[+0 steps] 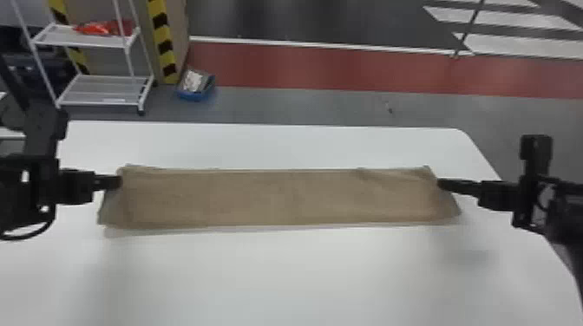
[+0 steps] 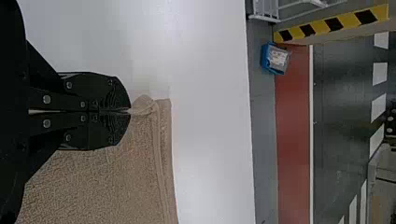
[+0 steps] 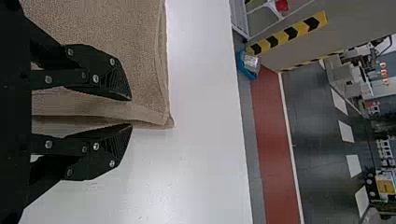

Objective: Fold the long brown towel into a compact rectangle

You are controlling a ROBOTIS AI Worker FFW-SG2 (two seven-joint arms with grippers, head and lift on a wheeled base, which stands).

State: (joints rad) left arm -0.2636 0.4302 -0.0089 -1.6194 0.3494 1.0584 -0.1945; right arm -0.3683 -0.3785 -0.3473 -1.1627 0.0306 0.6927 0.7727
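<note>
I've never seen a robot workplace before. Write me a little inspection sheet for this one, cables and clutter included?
Surface: white table, towel lying across it.
Job's things: brown towel, a long strip, not yet compact.
Clutter: blue bin with contents, on the floor beyond.
Left gripper: shut on the towel near its far left corner.
Right gripper: partly open, at the right end.
Cables: black loop by the left arm.
Surroundings: white rack, red floor strip.

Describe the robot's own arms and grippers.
Both arms, left and right, are black and blocky; a black cable loops from the left one. The left gripper and right gripper each have two flat, black, tapering fingers with ridged surfaces and round silvery screws.
</note>
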